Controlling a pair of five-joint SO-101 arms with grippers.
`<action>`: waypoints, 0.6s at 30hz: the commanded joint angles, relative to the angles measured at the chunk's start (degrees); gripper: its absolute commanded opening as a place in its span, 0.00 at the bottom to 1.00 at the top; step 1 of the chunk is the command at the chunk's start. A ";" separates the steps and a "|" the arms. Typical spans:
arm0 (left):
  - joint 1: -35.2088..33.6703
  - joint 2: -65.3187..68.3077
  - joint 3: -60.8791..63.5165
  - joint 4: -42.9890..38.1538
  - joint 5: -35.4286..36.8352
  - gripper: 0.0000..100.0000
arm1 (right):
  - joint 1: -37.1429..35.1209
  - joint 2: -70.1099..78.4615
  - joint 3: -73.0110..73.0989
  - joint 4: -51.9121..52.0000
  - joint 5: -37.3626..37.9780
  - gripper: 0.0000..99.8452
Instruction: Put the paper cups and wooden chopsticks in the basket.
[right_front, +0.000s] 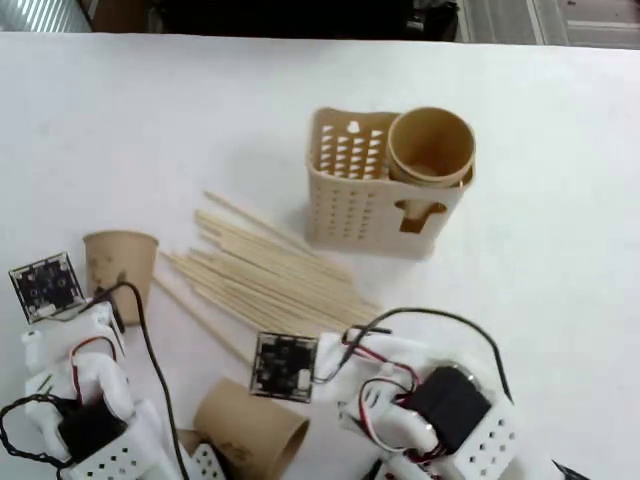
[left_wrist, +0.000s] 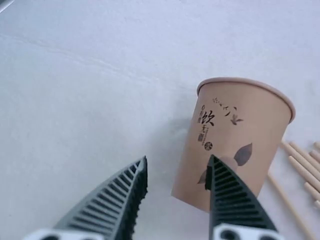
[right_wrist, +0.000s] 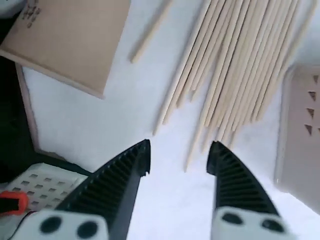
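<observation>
Black left gripper (left_wrist: 177, 167): jaws apart. Cup on its side is just beside the gap, not in it. Same spread on right gripper (right_wrist: 180, 150), hovering at the chopsticks (right_wrist: 235, 65) ends. Basket (right_front: 365, 215) holds 2 cups (right_front: 430, 148); tipped cup (right_front: 250, 430) lies between arms. Step, I'd say: pick up another cup. Next: shift left gripper sideways to straddle the cup wall, then close.
</observation>
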 joint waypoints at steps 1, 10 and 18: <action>-0.22 -0.84 -0.53 -1.49 0.09 0.20 | -1.36 -1.01 2.46 -5.05 1.41 0.21; -0.22 -0.84 1.05 -5.01 0.26 0.20 | -12.26 -1.01 8.44 -7.78 7.56 0.21; -0.22 -0.84 1.14 -5.10 0.18 0.20 | -22.20 -1.01 13.80 -14.46 1.58 0.21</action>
